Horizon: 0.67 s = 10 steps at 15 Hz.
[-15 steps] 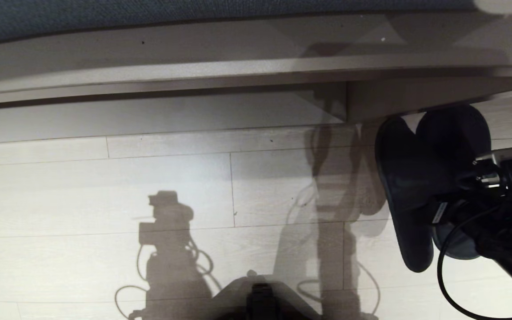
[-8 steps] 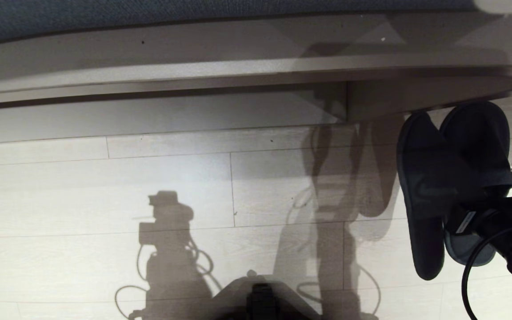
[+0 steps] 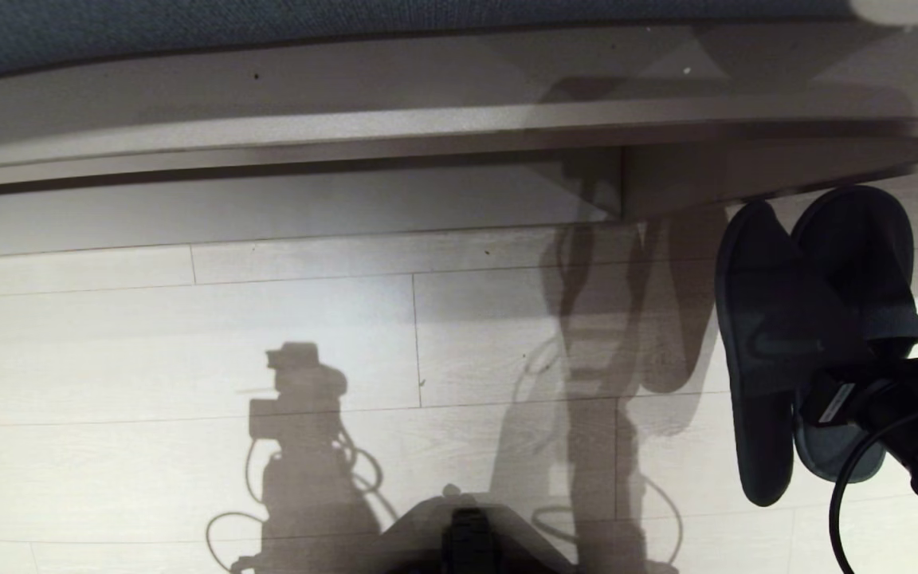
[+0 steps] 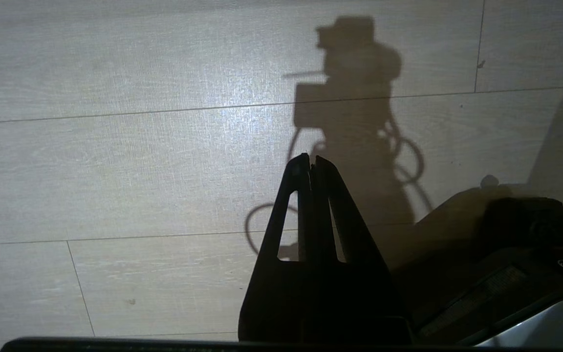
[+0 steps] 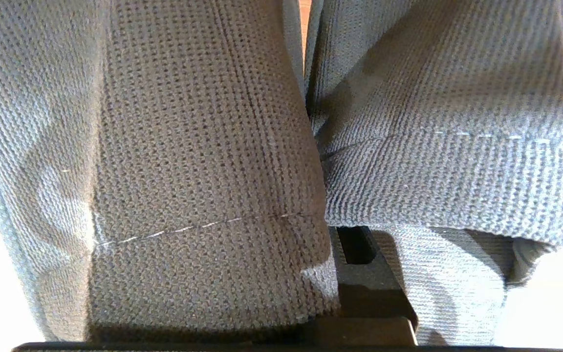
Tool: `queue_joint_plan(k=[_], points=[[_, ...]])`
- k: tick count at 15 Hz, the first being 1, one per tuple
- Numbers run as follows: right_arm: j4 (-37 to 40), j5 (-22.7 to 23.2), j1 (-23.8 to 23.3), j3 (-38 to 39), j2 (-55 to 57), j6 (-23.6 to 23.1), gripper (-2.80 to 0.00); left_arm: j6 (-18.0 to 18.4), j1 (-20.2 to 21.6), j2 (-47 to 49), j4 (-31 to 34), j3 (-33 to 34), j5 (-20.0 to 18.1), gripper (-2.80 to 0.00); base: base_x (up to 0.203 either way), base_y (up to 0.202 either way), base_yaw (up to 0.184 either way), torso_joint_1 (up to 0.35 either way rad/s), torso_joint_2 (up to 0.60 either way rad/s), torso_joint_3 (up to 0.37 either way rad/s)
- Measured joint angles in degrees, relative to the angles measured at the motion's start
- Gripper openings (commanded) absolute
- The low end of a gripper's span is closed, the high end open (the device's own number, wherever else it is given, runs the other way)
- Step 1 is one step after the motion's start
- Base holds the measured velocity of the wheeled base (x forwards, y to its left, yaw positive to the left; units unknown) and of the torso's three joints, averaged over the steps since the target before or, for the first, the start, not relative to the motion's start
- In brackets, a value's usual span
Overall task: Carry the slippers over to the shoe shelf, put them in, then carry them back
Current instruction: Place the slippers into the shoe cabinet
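Note:
The two dark slippers hang side by side above the pale floor at the far right of the head view, toes toward the shoe shelf. Their tips sit just right of the shelf's vertical divider. My right gripper is shut on the slippers from the heel side, its fingertips buried between them. In the right wrist view the knitted toe bands fill the picture, with one black finger showing between them. My left gripper hangs shut and empty over bare floor.
The taupe top board overhangs the cubby, with blue-grey fabric above it. My base shows at the bottom middle. Shadows of my arms and cables lie on the plank floor.
The right gripper has carried the slippers to the right and turned them a little, mostly in the first half second. The left arm has kept still.

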Motion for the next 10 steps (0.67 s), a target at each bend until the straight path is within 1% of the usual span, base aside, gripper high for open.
queue_joint_plan(k=[4, 5, 10], points=[[-0.1, 0.0, 0.0, 0.0, 0.3, 0.0, -2.80, 0.0, 0.0, 0.0, 0.0, 0.0, 0.0, -2.80, 0.000, 0.000, 0.000, 0.000, 0.00, 0.000], [-0.1, 0.0, 0.0, 0.0, 0.3, 0.0, -2.80, 0.0, 0.0, 0.0, 0.0, 0.0, 0.1, -2.80, -0.069, 0.000, 0.003, 0.001, 0.01, -0.001], [-0.1, 0.0, 0.0, 0.0, 0.3, 0.0, -2.80, 0.1, 0.0, 0.0, 0.1, 0.0, 0.0, -2.80, -0.187, 0.000, 0.001, 0.002, 0.00, 0.001]])
